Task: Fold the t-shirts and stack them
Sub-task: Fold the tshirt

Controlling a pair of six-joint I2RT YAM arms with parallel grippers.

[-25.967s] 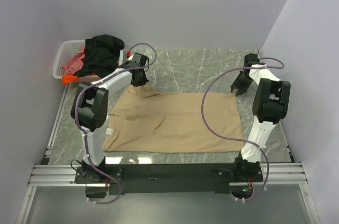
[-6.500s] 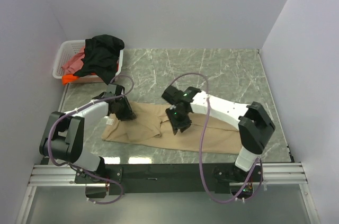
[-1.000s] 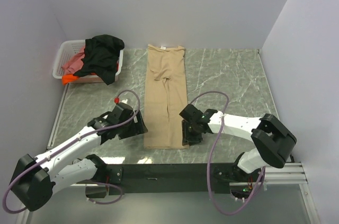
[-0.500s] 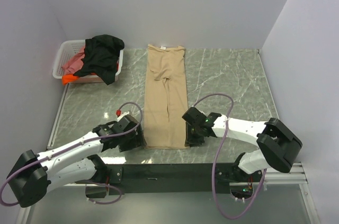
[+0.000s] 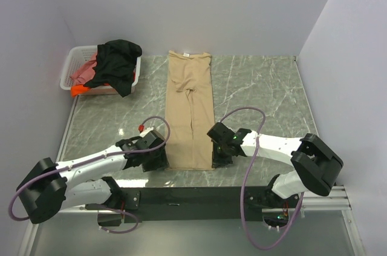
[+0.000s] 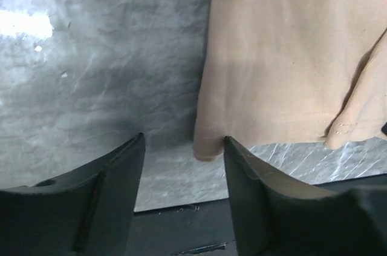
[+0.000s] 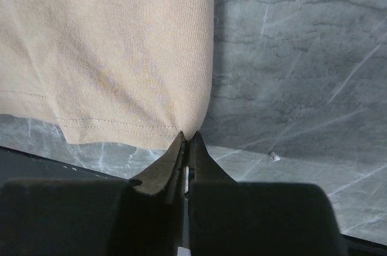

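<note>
The tan t-shirt (image 5: 189, 111) lies folded into a long narrow strip down the middle of the table, collar at the far end. My left gripper (image 5: 158, 159) sits at its near left corner. In the left wrist view that gripper (image 6: 184, 147) is open, and the shirt's corner (image 6: 208, 147) lies between the fingers, close to the right one. My right gripper (image 5: 217, 158) is at the near right corner. In the right wrist view its jaws (image 7: 188, 138) are shut, pinching the tan shirt's (image 7: 109, 44) hem corner.
A white lattice basket (image 5: 71, 62) stands at the far left, holding a black shirt (image 5: 118, 59), a pink-red one (image 5: 84, 73) and an orange one (image 5: 78, 91). The table's near edge and the dark mounting rail (image 5: 193, 195) lie just on the near side of both grippers.
Both grippers have slid toward the near hem corners of the tan strip. The right jaws closed on the corner, and the left jaws have opened and are now closing around theirs.
</note>
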